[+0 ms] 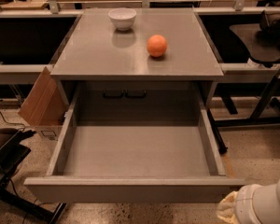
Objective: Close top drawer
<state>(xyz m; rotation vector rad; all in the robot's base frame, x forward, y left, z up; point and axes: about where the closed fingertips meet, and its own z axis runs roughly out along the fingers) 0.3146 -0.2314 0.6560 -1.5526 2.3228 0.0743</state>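
Observation:
The top drawer [135, 148] is a wide grey shallow tray, pulled fully out toward me and empty inside. Its plain front panel [126, 190] runs along the bottom of the view. My gripper [252, 206] shows only as a white and cream rounded part at the bottom right corner, just right of and below the front panel's right end. It is apart from the panel.
The grey cabinet top [98, 55] carries a white bowl [122, 18] and an orange [157, 45]. A cardboard box [42, 104] leans at the cabinet's left. Black table legs [256, 111] stand to the right. A dark object [7, 155] lies on the floor at the left.

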